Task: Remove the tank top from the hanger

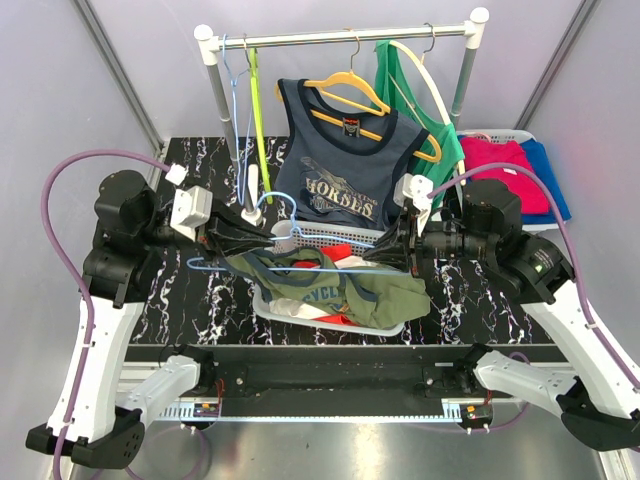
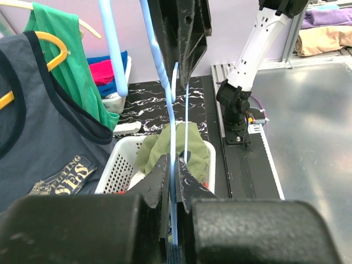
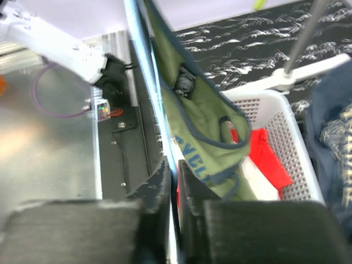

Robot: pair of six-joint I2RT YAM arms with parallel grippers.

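Note:
An olive green tank top (image 1: 350, 290) with navy trim droops from a light blue hanger (image 1: 215, 265) over the white basket (image 1: 325, 233). My left gripper (image 1: 262, 237) is shut on the hanger's thin blue wire (image 2: 172, 137), which runs straight between its fingers (image 2: 159, 173). From the right, my right gripper (image 1: 385, 250) has its jaws closed on the hanger's blue bar (image 3: 144, 60), beside the green cloth (image 3: 203, 132). The tank top (image 2: 176, 146) hangs just beyond the left gripper (image 2: 175, 165). One strap loops below the bar near the right gripper (image 3: 175, 168).
Behind stands a clothes rack (image 1: 340, 38) with a navy tank top (image 1: 340, 170) on a yellow hanger and a green top (image 1: 405, 85). The basket holds red and white clothes (image 1: 338, 252). Pink and blue folded clothes (image 1: 515, 170) lie at back right.

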